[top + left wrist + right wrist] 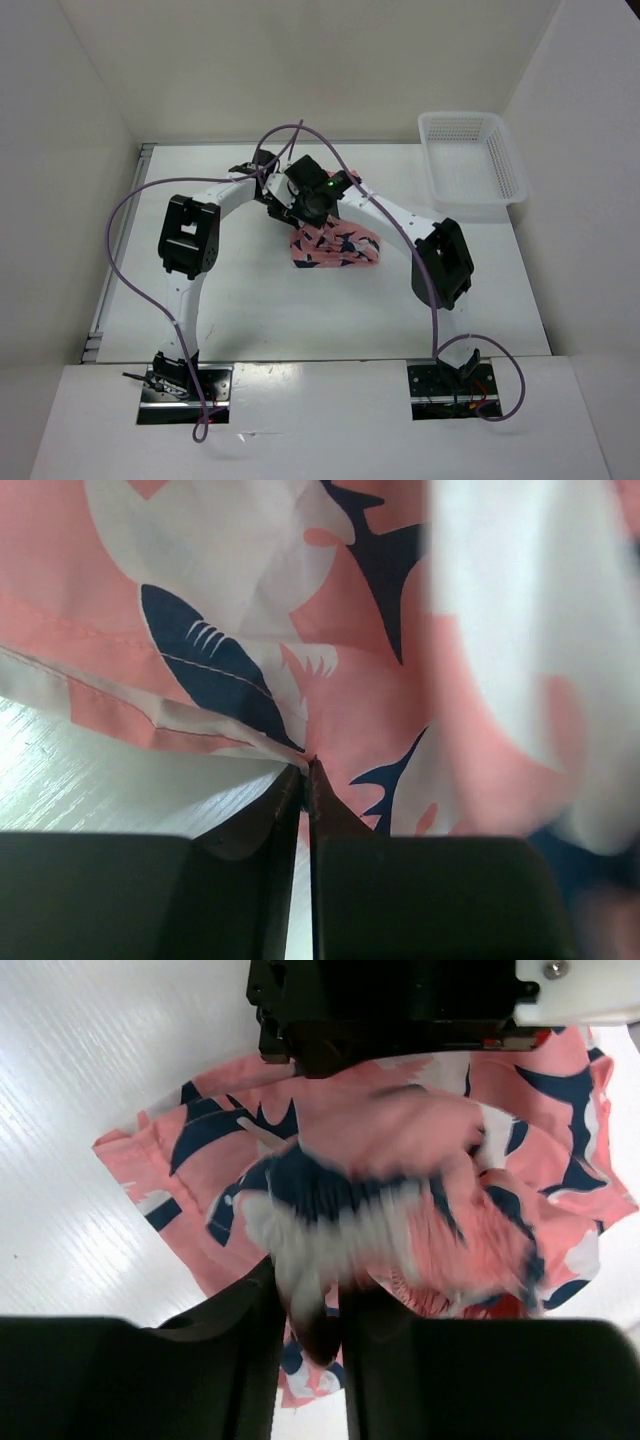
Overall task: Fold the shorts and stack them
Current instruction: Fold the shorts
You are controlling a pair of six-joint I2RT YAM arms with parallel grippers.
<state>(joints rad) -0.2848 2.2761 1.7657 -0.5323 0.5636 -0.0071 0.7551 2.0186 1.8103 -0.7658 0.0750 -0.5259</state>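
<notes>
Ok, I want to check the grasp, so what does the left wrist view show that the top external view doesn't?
Only the left wrist view shows the left gripper pinched shut on a hemmed edge of the shorts, close to the table. Only the top external view shows the white mesh basket at the far right corner, and the shorts as one bunched heap near the middle. Both show the pink fish-print fabric and the white tabletop.

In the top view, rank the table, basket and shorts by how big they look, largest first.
1. Table
2. Basket
3. Shorts, which are bunched up and partly covered, so this ranks only the part that shows.
</notes>
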